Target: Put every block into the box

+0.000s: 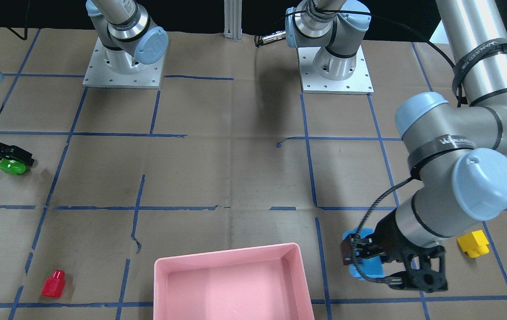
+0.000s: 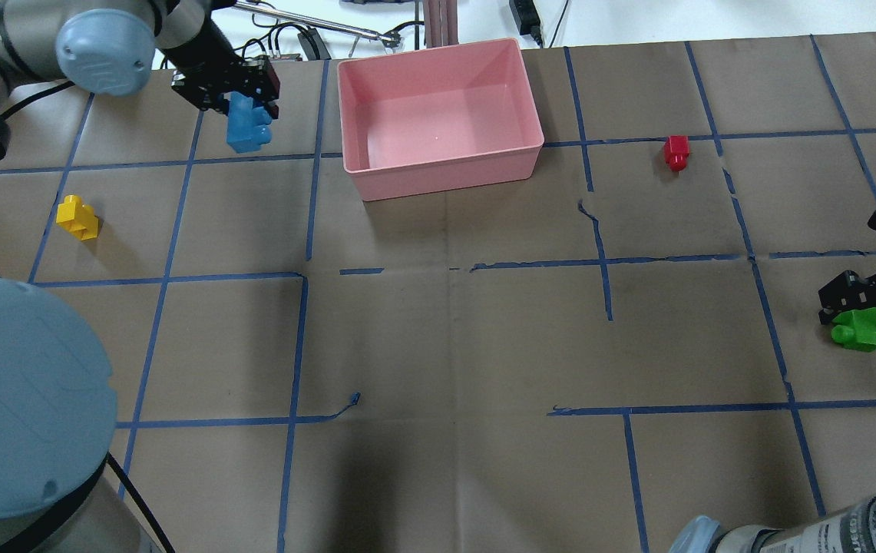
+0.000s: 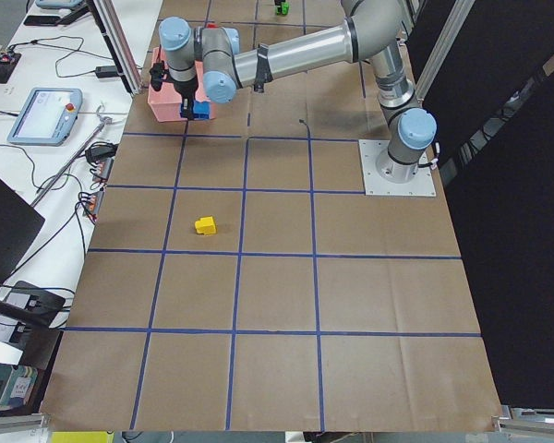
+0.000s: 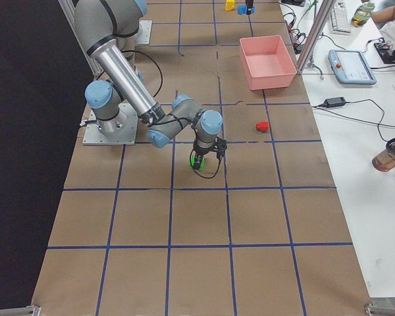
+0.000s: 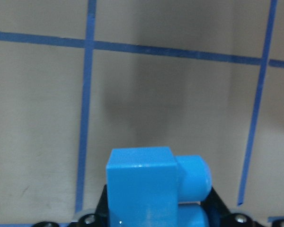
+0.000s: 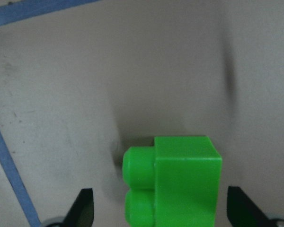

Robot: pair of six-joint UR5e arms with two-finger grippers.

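Observation:
My left gripper (image 2: 244, 98) is shut on the light-blue brick (image 2: 247, 129) and holds it well above the table, beside the pink box (image 2: 438, 175). The wrist view shows the brick (image 5: 142, 184) between the fingers. The box (image 1: 231, 260) holds nothing. My right gripper (image 2: 864, 306) is open and straddles the green brick (image 2: 860, 330), which rests on the table. In its wrist view the brick (image 6: 180, 179) has gaps to both fingers (image 6: 83, 208). The yellow brick (image 2: 77, 217) and the small red brick (image 2: 676, 152) lie loose on the table.
Brown paper with blue tape lines covers the table (image 2: 445, 346). Both arm bases (image 1: 122, 66) stand at the robot's side. Cables and a pendant lie beyond the table's far edge (image 2: 315, 31). The yellow brick (image 1: 473, 243) lies some way from my left arm's wrist.

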